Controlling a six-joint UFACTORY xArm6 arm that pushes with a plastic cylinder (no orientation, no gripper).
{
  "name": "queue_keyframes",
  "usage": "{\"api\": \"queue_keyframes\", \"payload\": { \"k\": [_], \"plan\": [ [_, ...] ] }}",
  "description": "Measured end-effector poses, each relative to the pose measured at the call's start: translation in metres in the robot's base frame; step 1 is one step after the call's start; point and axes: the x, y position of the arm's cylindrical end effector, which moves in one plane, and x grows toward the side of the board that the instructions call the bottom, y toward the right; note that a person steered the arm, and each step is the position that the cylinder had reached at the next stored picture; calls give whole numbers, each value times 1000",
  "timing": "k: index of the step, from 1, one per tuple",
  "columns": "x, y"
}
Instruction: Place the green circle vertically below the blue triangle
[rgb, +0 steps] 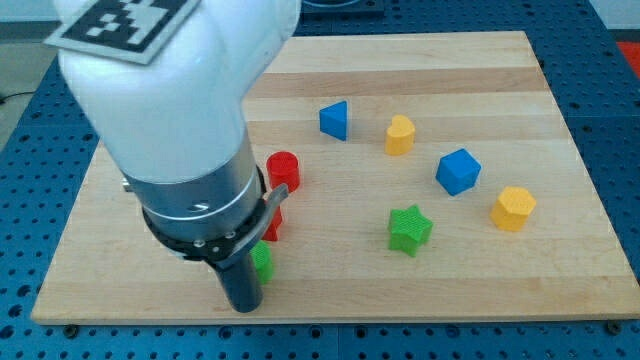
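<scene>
The blue triangle (335, 120) sits in the upper middle of the wooden board (450, 60). A green block (263, 262), mostly hidden by my arm so its shape is unclear, lies near the board's bottom edge at the left. My tip (243, 308) is just left of and below that green block, close to or touching it. The arm's white and dark body covers the view's left part.
A red cylinder (283, 170) and a second, partly hidden red block (272, 222) stand above the green block. A green star (409, 230), a blue cube (458, 171) and two yellow blocks (400, 135) (513, 208) lie to the right.
</scene>
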Motion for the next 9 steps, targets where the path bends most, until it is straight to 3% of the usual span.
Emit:
{"api": "queue_keyframes", "payload": {
  "k": [2,3,5,6,8,9],
  "plan": [
    [-9,-95],
    [-36,-66],
    [-37,35],
    [-37,40],
    [5,34],
    [4,101]
  ]
}}
